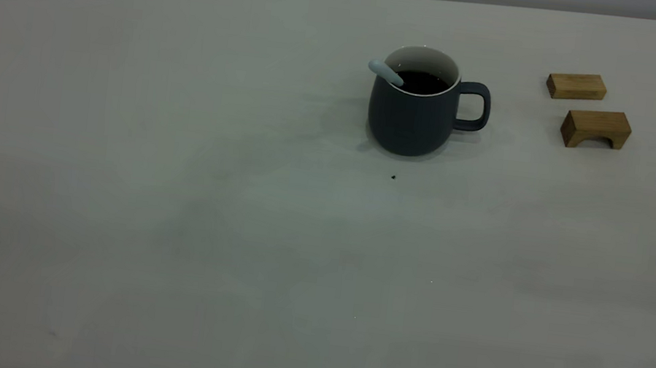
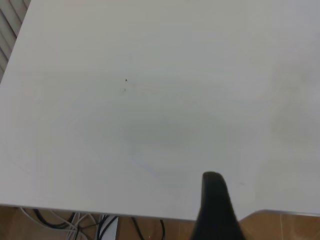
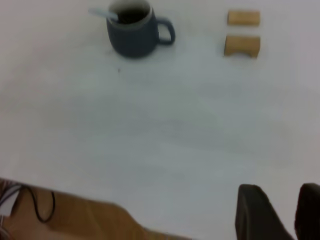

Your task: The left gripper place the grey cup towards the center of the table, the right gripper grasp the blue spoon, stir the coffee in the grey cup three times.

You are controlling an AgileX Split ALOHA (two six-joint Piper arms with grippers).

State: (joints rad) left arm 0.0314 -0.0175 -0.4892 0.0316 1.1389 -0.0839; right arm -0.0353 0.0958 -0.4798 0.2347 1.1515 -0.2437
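The grey cup (image 1: 413,116) stands upright on the table (image 1: 236,229), a little right of the middle and toward the far side, with its handle pointing right. It holds dark coffee (image 1: 423,82). The blue spoon (image 1: 385,72) rests in the cup, its pale handle leaning out over the left rim. Neither arm shows in the exterior view. My right gripper (image 3: 280,192) hangs partly open near the table's edge, far from the cup (image 3: 131,37) and spoon (image 3: 102,13). My left gripper (image 2: 216,205) shows only as a dark tip above bare table by another edge.
Two small wooden blocks (image 1: 576,86) (image 1: 595,129) lie right of the cup, the nearer one arched. A tiny dark speck (image 1: 393,177) sits just in front of the cup. Below the table edges I see wooden floor and cables (image 2: 75,220) (image 3: 42,205).
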